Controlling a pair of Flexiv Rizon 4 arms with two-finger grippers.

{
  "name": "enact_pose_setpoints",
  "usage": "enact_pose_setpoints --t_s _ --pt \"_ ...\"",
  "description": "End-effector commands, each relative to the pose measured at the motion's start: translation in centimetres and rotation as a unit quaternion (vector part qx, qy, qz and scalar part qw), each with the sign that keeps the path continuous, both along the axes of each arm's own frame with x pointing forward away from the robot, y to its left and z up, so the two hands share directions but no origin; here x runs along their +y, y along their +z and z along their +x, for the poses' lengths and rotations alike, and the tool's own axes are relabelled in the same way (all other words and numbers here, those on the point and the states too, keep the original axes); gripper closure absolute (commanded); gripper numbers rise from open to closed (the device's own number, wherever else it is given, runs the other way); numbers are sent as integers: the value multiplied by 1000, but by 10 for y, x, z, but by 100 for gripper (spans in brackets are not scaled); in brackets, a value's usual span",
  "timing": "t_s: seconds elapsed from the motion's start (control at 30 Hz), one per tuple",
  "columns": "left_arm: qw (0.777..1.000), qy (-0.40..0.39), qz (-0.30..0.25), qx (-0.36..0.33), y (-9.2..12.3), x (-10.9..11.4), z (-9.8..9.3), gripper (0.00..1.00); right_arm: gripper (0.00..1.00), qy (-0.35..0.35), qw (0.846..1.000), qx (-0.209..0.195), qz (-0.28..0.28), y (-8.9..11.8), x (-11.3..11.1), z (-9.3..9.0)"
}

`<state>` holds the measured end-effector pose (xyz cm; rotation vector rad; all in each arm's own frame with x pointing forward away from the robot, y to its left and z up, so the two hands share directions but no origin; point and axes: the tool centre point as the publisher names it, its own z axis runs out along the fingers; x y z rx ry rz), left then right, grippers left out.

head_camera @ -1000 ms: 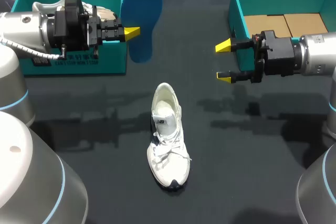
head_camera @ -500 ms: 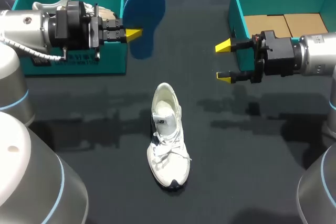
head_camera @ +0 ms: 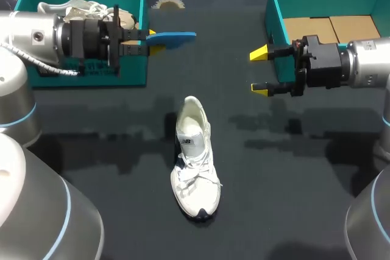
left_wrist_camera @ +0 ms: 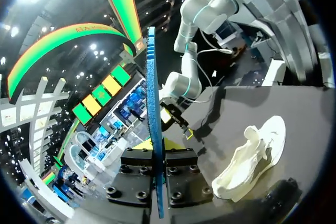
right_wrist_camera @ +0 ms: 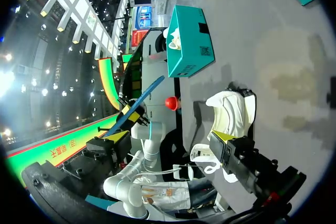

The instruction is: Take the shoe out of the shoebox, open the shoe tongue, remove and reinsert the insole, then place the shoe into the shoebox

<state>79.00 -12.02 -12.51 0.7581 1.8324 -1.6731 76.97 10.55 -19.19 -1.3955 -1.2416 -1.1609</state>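
Blue insole (head_camera: 173, 39) is clamped in your left gripper (head_camera: 150, 33) beside the left shoebox (head_camera: 131, 72), your right gripper (head_camera: 261, 72) hangs spread and empty, and the white sneaker (head_camera: 195, 159) lies on the table (head_camera: 292, 168) between them.

Only thin edge and part of one face of blue insole (head_camera: 173, 38) visible, up-left of white shoe (head_camera: 195, 158); other face unseen. Yellow tips of left gripper (left_wrist_camera: 159, 148) mostly covered by insole. Second shoe (head_camera: 82, 9) and its teal shoebox (head_camera: 131, 71) partly behind left arm (head_camera: 36, 38). Other shoebox (head_camera: 275, 10), up-right of white shoe, cut off by picture edge.
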Motion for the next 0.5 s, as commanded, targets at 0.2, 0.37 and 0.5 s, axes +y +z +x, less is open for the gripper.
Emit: enact_pose_setpoints --t_s 0.2,0.37,0.5 --pt "998 41 16 -52 0 -10 8 100 0 -1 1000 1 -1 0 1 -1" --pt "998 41 16 -52 0 -10 8 100 0 -1 1000 1 -1 0 1 -1" --pt "998 41 16 -52 0 -10 8 100 0 -1 1000 1 -1 0 1 -1"
